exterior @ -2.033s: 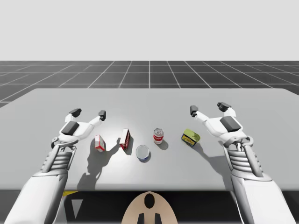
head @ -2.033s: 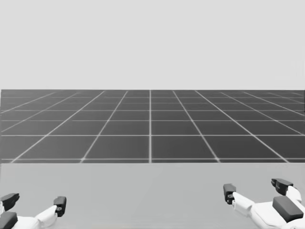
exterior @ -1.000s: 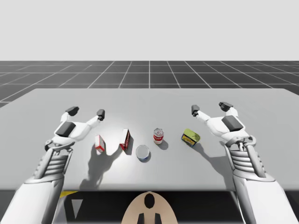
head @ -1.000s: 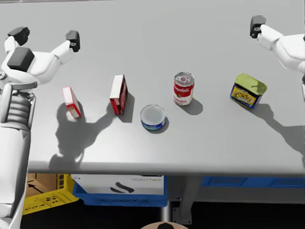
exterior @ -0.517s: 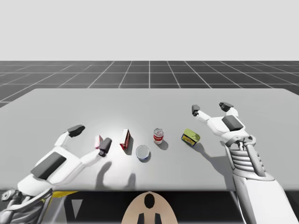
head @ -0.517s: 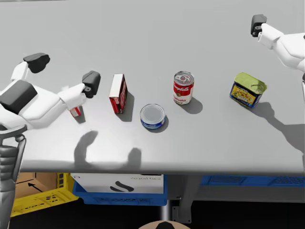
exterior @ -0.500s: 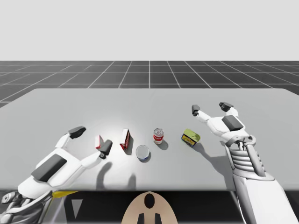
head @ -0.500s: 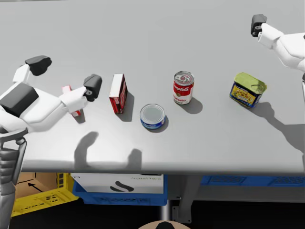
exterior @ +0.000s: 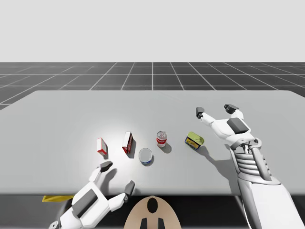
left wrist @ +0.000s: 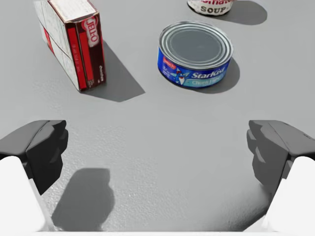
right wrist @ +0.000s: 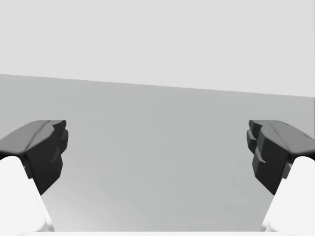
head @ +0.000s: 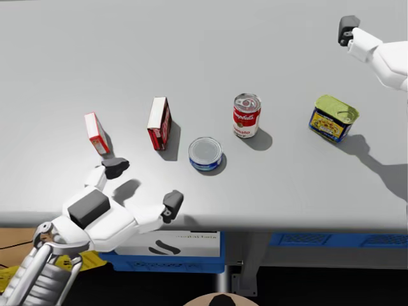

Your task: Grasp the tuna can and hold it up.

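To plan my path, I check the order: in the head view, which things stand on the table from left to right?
small red-and-white box, larger red box, flat blue tuna can, red-and-white soup can, blue-and-yellow tin

Bright, flat, even simulator light. Head view: shadows on the matte grey desk [head: 191, 51] are soft-edged, mid grey, and all fall toward 4 o'clock, as with the tall red box [head: 158, 123], round red can [head: 246, 115] and flat blue can [head: 205, 154]. Light source sits high at about 10 o'clock. My right arm [head: 382, 60] throws a long shadow, my left gripper [head: 143, 186] a soft blotch. High view: paler bright patch on desk, 8 o'clock of centre. Backdrop uniform pale grey.
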{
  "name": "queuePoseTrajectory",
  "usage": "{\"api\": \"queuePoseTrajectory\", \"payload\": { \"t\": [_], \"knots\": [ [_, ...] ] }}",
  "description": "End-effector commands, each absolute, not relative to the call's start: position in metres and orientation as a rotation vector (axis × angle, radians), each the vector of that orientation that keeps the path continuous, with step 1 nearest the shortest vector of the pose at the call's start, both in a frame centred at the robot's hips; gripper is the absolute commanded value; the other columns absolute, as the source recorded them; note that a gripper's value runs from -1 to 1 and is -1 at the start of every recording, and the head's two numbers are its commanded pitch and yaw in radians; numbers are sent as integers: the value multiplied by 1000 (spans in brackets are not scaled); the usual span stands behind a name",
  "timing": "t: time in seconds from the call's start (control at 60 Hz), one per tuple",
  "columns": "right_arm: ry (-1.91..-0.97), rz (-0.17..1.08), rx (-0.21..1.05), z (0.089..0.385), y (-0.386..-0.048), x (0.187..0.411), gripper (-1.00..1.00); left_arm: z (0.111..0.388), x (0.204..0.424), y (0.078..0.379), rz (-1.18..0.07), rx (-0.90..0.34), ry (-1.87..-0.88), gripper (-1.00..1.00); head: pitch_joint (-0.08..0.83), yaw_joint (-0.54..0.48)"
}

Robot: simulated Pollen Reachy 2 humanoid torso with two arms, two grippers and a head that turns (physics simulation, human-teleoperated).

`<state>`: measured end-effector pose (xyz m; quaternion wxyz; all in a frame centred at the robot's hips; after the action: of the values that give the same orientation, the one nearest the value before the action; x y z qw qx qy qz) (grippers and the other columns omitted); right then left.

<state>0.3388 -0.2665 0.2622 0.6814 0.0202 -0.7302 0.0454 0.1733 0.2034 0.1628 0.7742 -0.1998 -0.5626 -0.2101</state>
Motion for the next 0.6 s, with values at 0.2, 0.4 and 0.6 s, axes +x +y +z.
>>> {"api": "queuePoseTrajectory", "payload": {
  "t": [0.2, 0.4, 0.6],
  "knots": [
    [-1641, 102, 47, 263, -266, 338, -1000, 145, 192, 160, -496, -469, -1147, -1000, 791, 65],
    [-1642, 102, 46, 263, -266, 337, -1000, 150, 210, 141, -498, -456, -1132, -1000, 791, 65],
    [-1643, 103, 41, 263, -266, 338, -1000, 151, 226, 123, -495, -449, -1106, -1000, 792, 67]
  ]
}}
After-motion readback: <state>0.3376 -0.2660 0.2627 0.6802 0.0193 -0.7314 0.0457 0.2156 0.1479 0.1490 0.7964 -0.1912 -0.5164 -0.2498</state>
